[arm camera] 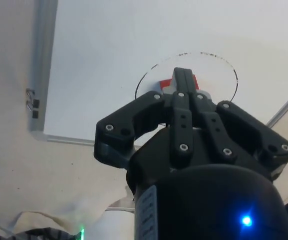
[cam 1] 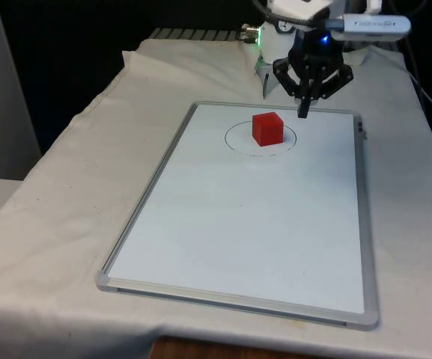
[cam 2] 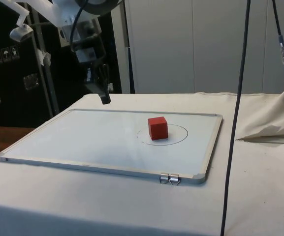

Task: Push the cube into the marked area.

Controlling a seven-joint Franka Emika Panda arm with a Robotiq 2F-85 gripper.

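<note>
Inspector: Where is the small red cube (cam 1: 268,128) lying?
Clerk: Inside the drawn circle (cam 1: 234,142) on the whiteboard (cam 1: 238,239). The clenched black tool (cam 1: 303,112) is hovering well above the board, away from it; only retreating appears to be remaining.

Red cube (arm camera: 192,81) mostly hidden behind gripper (arm camera: 182,80) in wrist view; drawn circle (arm camera: 231,70) partly covered too.
</note>
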